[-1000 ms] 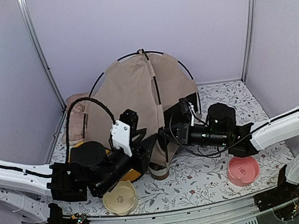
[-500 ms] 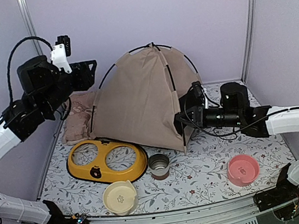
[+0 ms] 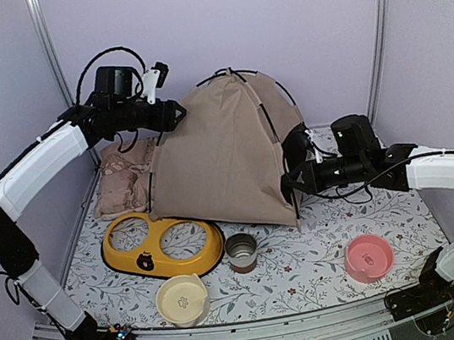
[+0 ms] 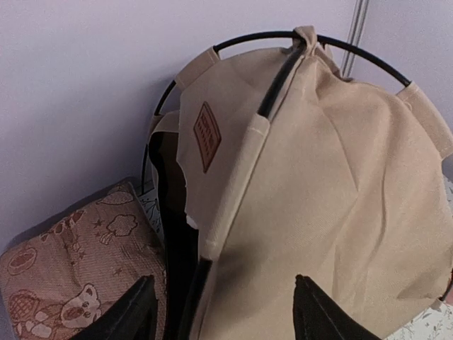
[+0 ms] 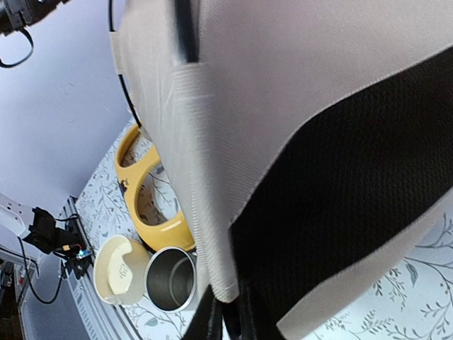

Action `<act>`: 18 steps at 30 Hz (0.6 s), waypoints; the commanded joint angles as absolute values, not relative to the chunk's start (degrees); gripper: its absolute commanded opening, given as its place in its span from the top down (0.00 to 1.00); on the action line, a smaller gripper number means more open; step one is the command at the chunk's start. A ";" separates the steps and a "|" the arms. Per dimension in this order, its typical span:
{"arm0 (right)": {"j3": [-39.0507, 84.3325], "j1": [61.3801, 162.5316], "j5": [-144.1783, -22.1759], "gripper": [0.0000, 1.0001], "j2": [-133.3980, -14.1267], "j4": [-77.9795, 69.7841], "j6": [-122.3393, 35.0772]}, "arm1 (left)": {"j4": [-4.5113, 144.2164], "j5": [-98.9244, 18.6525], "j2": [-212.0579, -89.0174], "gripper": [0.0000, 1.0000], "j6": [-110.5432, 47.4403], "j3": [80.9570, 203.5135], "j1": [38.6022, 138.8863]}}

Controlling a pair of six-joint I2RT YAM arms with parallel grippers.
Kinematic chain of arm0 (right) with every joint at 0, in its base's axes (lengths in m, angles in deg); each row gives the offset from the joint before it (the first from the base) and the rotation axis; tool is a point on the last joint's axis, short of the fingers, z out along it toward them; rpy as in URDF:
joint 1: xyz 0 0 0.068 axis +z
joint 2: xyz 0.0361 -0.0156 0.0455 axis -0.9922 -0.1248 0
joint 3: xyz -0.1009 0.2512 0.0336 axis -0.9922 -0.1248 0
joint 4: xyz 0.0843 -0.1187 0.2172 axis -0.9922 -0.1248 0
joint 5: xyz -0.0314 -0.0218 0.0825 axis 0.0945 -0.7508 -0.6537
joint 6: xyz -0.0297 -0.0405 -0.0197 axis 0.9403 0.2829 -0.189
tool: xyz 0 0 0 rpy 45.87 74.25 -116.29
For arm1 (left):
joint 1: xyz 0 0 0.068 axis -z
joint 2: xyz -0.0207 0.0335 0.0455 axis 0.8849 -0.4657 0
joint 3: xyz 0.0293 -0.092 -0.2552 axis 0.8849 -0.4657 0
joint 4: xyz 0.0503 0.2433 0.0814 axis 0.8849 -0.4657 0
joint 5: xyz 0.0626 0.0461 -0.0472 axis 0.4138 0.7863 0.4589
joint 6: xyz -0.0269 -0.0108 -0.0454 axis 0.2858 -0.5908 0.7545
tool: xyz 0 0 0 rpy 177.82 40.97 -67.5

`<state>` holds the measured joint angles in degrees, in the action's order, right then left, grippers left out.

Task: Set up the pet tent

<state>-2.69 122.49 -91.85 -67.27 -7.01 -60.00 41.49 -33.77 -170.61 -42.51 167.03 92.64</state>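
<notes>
The pet tent [image 3: 226, 161] stands domed at the back of a floral-print table [image 3: 311, 273], ringed by lavender walls [image 3: 274, 26] and metal corner posts [image 3: 59, 75]. The right gripper [image 3: 290, 182] pinches the tent's front corner. The left gripper [image 4: 223, 301] hovers agape by its upper left side. A patterned cushion [image 3: 122, 181] lies beside the tent, with a yellow feeder [image 3: 161, 246], steel cup [image 3: 242, 251] and two bowls in front.

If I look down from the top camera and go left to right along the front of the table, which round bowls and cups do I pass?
cream bowl → steel cup → pink bowl
</notes>
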 commanded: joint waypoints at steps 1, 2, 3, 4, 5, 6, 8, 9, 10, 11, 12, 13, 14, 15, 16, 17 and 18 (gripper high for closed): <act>-2.19 119.93 -87.40 0.76 -66.75 -16.28 -57.71 | 39.10 -38.16 -174.42 0.35 -45.12 173.29 92.17; -2.05 119.70 -86.27 0.68 -66.36 -17.26 -57.65 | 38.98 -38.69 -175.27 0.37 -44.99 174.10 92.38; -1.77 119.67 -85.21 0.63 -65.91 -18.15 -57.58 | 39.11 -39.53 -175.93 0.38 -44.84 174.62 92.65; -1.52 119.59 -84.13 0.57 -65.49 -18.99 -57.44 | 39.55 -40.26 -176.51 0.39 -44.85 174.68 93.18; -1.05 119.52 -83.19 0.51 -65.07 -19.70 -57.39 | 39.91 -40.69 -177.02 0.41 -45.14 174.78 93.92; -0.47 119.42 -82.41 0.46 -64.74 -20.41 -57.45 | 39.88 -40.82 -177.94 0.44 -45.62 175.03 94.80; 1.19 119.31 -81.01 0.39 -64.46 -22.30 -57.48 | 39.38 -40.01 -179.12 0.47 -46.73 175.71 96.81; 2.13 119.31 -80.36 0.34 -64.36 -23.28 -57.55 | 39.29 -39.69 -179.60 0.49 -47.18 175.82 97.74; 2.96 119.30 -79.80 0.30 -64.21 -24.35 -57.56 | 39.27 -39.39 -179.97 0.50 -47.52 175.99 98.48; 3.76 119.30 -79.56 0.28 -64.08 -25.17 -57.56 | 39.34 -38.96 -180.26 0.52 -47.67 176.09 99.02; 4.53 119.30 -79.61 0.25 -63.87 -25.85 -57.62 | 39.50 -38.35 -180.39 0.53 -47.65 176.14 99.40; 5.24 119.30 -79.97 0.23 -63.62 -26.39 -57.51 | 39.70 -37.91 -180.50 0.54 -47.45 176.14 99.49; 5.72 119.30 -80.23 0.21 -63.26 -26.89 -57.40 | 40.14 -37.51 -180.51 0.57 -47.12 176.06 99.49; 6.12 119.30 -80.42 0.20 -62.96 -27.34 -57.34 | 40.56 -37.29 -180.58 0.61 -46.96 175.94 99.49; 6.43 119.30 -80.40 0.19 -62.73 -27.80 -57.30 | 41.10 -37.47 -180.72 0.67 -46.73 175.97 99.46; 6.84 119.35 -80.12 0.19 -62.53 -28.22 -57.10 | 41.61 -37.59 -180.96 0.76 -46.56 176.07 99.55; 7.15 119.35 -79.66 0.18 -62.41 -28.50 -57.05 | 42.16 -37.52 -181.15 0.84 -46.34 176.26 99.64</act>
<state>4.70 119.52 -81.58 -64.34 -25.28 -57.72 40.05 -38.05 -180.60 -46.75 174.73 99.74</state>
